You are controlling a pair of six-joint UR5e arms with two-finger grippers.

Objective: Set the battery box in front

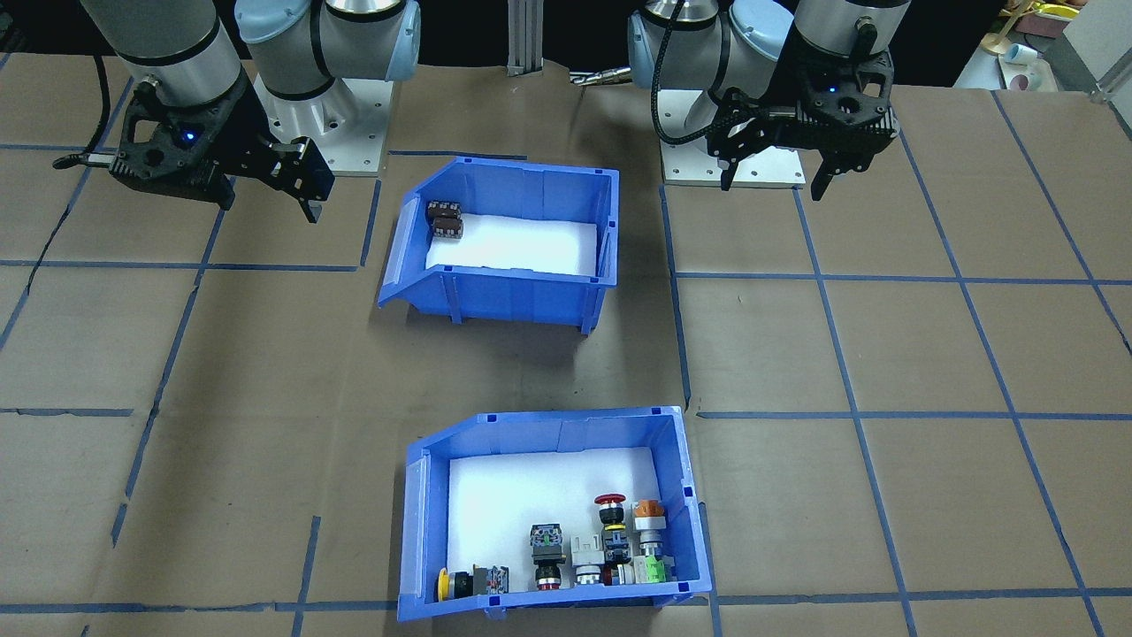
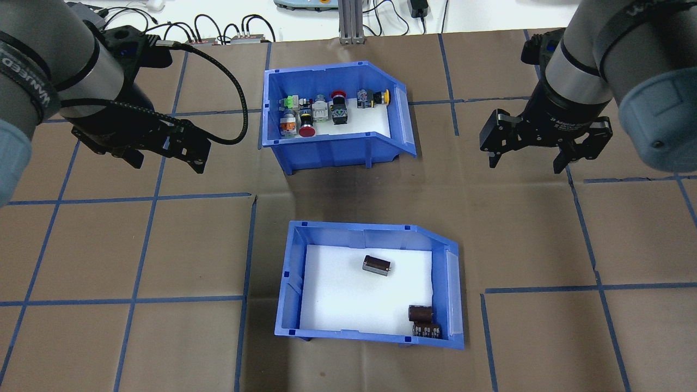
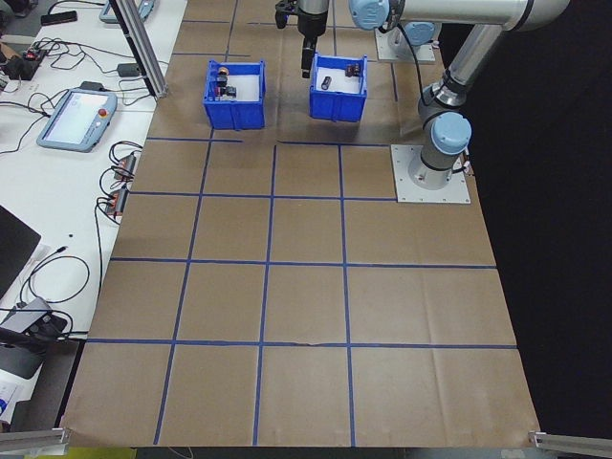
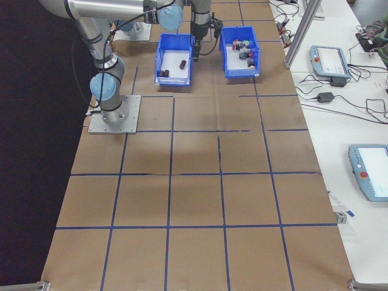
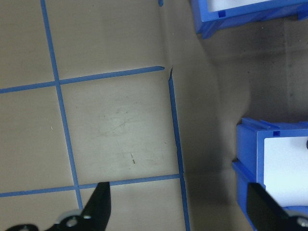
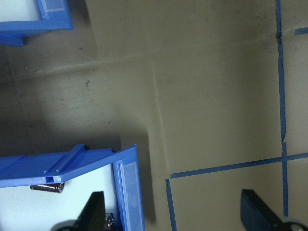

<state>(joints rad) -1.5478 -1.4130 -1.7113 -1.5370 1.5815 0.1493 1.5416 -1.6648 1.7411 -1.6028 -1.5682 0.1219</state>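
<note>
The battery box [image 2: 289,280] is a blue bin with a white foam liner, standing at the table's middle on the robot's side. Three dark cylinders lie in it: one [image 2: 376,265] near the middle, two [image 2: 422,320] in a corner. It also shows in the front-facing view as the battery box [image 1: 513,296]. My left gripper [image 2: 167,162] hangs open and empty above the table, left of both bins. Above the table to their right, my right gripper [image 2: 525,163] is open and empty too. The left wrist view shows a corner of the box [image 5: 248,159] beside the open fingers.
A second blue bin [image 2: 332,149] with coloured push-button switches stands farther out, on the operators' side of the battery box. Blue tape lines grid the brown table cover. An aluminium post [image 2: 347,22] rises at the far edge. The arm bases [image 1: 327,133] sit behind the battery box.
</note>
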